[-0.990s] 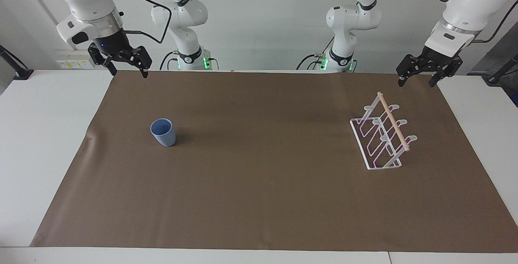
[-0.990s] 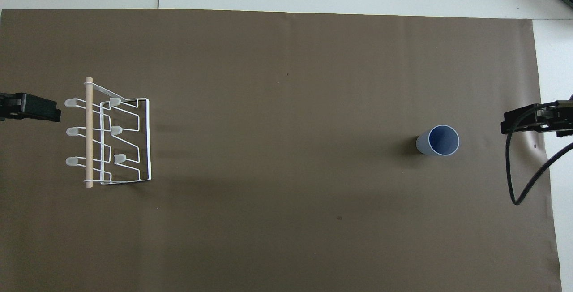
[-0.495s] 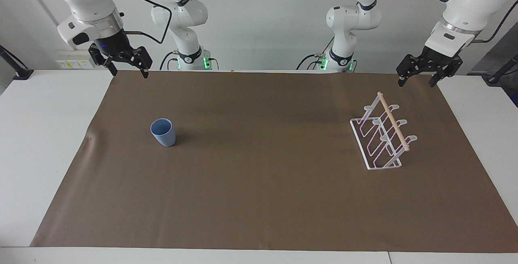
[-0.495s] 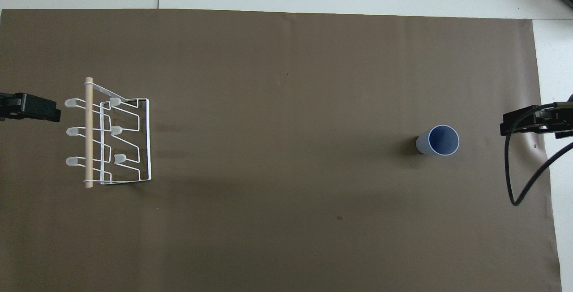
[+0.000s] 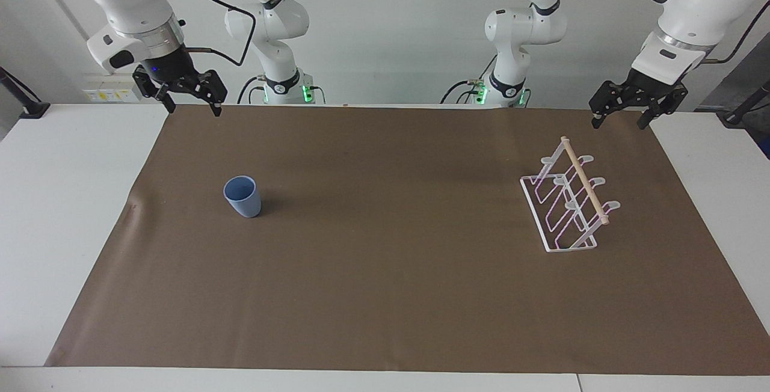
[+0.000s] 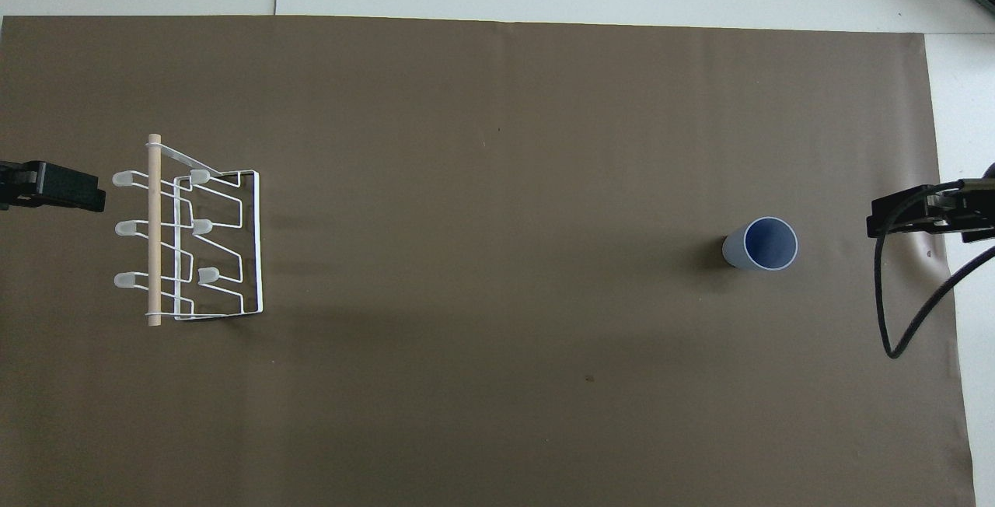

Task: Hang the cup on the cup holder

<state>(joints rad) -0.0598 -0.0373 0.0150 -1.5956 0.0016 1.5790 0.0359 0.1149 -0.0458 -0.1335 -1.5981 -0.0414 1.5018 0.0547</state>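
A light-blue cup stands upright, mouth up, on the brown mat toward the right arm's end of the table. The white wire cup holder, with a wooden dowel across its top, stands toward the left arm's end and holds nothing. My right gripper hangs open and holds nothing, up over the mat's edge at the robots' end, well apart from the cup. My left gripper waits open and holds nothing, above the mat's edge close to the holder.
A brown mat covers most of the white table. A black cable loops down from the right arm. A small wrinkle marks the mat's edge beside the cup.
The right gripper has drifted very slightly. The cup, the cup holder and the left gripper have stayed where they were.
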